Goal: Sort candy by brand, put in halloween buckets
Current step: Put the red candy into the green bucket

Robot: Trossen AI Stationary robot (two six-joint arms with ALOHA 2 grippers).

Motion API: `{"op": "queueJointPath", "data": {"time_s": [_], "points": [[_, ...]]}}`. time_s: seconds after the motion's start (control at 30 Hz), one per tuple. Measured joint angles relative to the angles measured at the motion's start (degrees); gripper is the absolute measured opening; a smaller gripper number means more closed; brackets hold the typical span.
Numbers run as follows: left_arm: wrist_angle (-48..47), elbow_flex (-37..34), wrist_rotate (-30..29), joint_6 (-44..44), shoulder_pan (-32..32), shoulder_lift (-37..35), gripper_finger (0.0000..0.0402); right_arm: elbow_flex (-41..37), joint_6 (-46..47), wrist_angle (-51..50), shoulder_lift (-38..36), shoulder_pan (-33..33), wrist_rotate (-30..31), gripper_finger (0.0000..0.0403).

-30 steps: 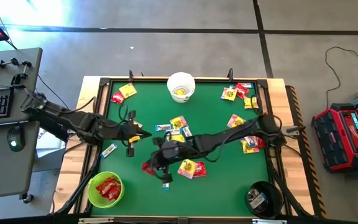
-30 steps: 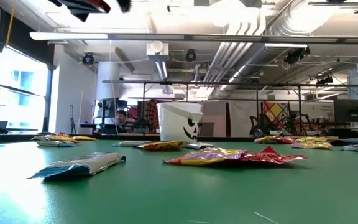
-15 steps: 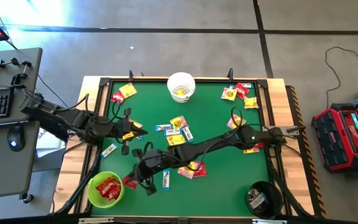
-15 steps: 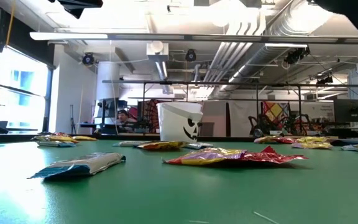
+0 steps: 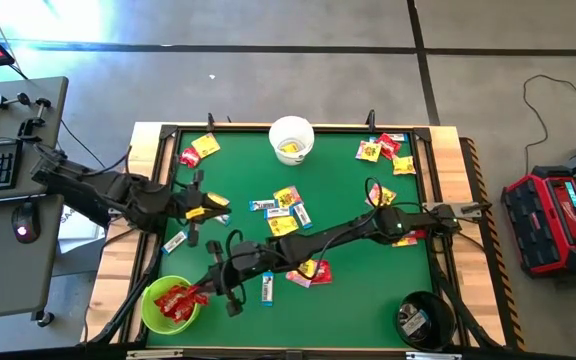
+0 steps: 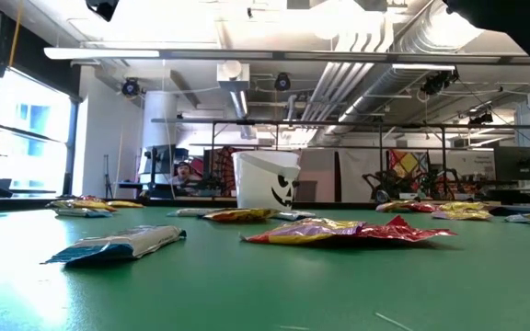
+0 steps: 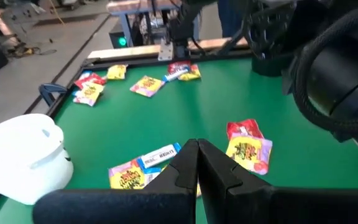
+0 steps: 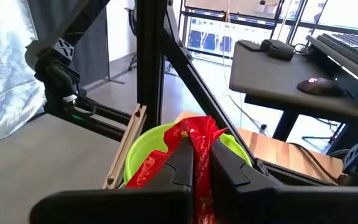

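Observation:
My right arm reaches across the table to the near left corner. Its gripper is shut on a red candy packet at the right rim of the lime green bucket, which holds more red packets. My left gripper hovers shut and empty over the table's left side; its wrist view shows the fingers closed together. The white bucket stands at the far edge and the black bucket in the near right corner. Loose candy lies flat on the green mat. My right gripper pinches the red packet between its two fingers, with the packet's crumpled end sticking out past the fingertips. The fingers come nearly level from the table's right side. The packet is lifted clear of the mat, next to the green bucket's rim.
Yellow and red packets lie in the far right corner and the far left corner. A white-and-blue bar lies just beside my right gripper, another near the left edge. A raised black frame rims the table.
My right gripper has carried the red packet from the middle of the mat toward the near left corner, up to the green bucket's rim, staying shut on it. My left gripper has drawn back a little toward the left edge, still shut.

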Motion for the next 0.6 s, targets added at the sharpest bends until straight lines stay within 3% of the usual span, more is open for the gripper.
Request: {"op": "queueJointPath", "data": {"time_s": [0.3,0.6], "points": [[-3.42,0.0,-1.13,0.88,0.04,-5.08,0.0,-0.03,-0.33,6.9,0.32,0.0,0.26,0.0005],[-12.44,0.0,6.26,-0.67,0.04,-14.25,0.0,-0.2,-0.1,9.95,2.77,-0.09,-0.47,0.0005]]}}
